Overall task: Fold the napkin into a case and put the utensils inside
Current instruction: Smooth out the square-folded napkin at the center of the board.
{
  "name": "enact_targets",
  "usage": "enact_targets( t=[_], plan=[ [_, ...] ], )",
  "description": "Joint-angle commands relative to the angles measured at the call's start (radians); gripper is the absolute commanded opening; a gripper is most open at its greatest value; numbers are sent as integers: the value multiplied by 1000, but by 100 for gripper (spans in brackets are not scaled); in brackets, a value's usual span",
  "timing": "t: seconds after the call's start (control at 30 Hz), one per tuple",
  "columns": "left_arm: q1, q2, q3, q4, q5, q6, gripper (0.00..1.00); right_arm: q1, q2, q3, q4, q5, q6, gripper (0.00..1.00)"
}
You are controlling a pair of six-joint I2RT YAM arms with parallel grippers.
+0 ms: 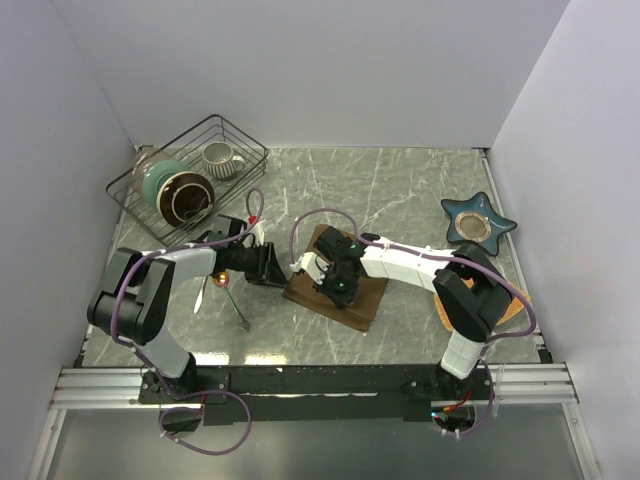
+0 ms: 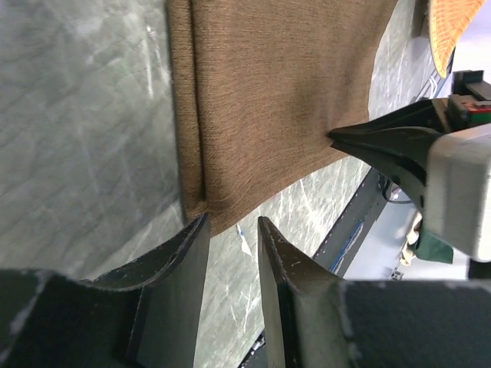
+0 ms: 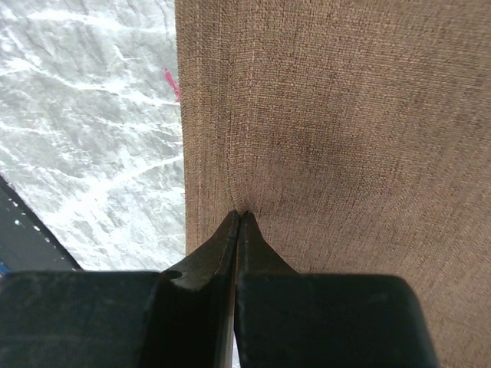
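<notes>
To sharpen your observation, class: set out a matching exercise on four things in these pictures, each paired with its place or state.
Things:
1. mug
2. star-shaped dish
3. right tool
4. left tool

Place or state:
A. slightly open, at the edge of the napkin
B. inside the wire basket
C. far right of the table
D. shut, tips against the napkin

Pairs: 1-B, 2-C, 3-D, 4-A
</notes>
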Motion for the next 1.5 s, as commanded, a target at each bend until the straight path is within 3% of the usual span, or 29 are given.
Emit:
enact_targets(
  t=[0.0,0.43,0.53,0.67,0.83,1.47],
  plan=[
    [-22,21,43,48,-8,-23,38,11,16,11,22,11,4,0],
    [-51,70,75,43,-46,-26,37,9,11,8,22,10,6,0],
    [-56,70,77,40,-46,-26,33,11,10,13,19,11,4,0],
    [-56,56,86,17,-45,-17,15,11,-9,33,-3,-1,7,0],
    [-53,4,101,-26,-52,-4,1,9,-44,60,-44,-15,15,0],
    [-25,-19,109,-190,-60,74,1,34,-16,73,-63,-56,46,0]
  ],
)
